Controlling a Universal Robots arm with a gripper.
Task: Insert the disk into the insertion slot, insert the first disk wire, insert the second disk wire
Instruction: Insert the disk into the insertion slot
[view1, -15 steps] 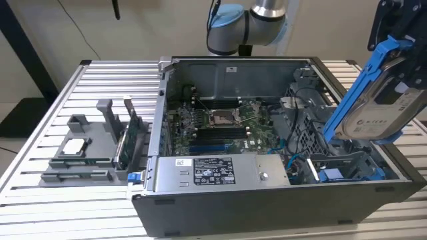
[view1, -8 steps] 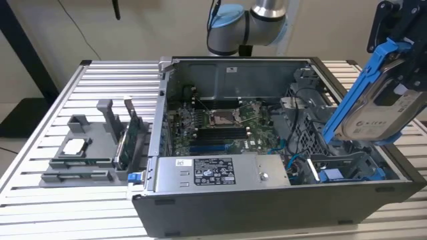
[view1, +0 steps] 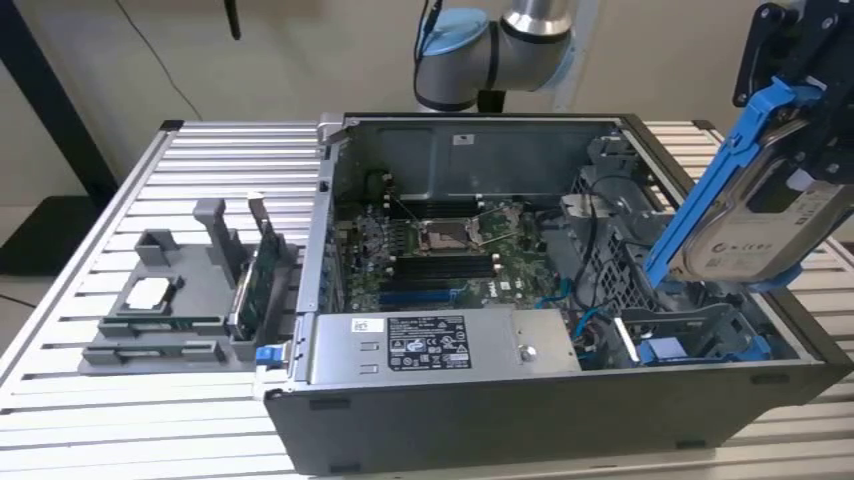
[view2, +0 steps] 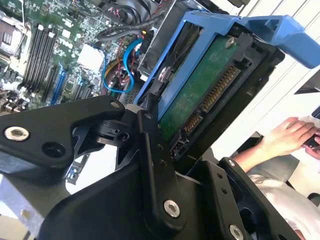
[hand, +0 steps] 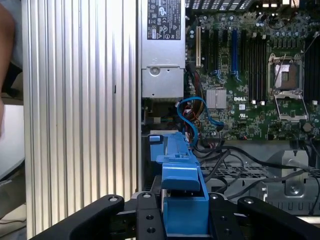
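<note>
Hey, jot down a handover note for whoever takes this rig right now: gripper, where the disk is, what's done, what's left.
Gripper: shut on the silver-grey hard disk in its bright blue plastic carrier.
Disk: held tilted above the open dark-grey computer case, at the exterior view's right, in no slot.
Done: disk picked up.
Left: disk insertion and both wires; the disk's connector edge is bare.

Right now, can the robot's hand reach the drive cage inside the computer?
Probably yes: the hand, holding the disk, hangs over the open case, with nothing between it and the drive cage.
</note>
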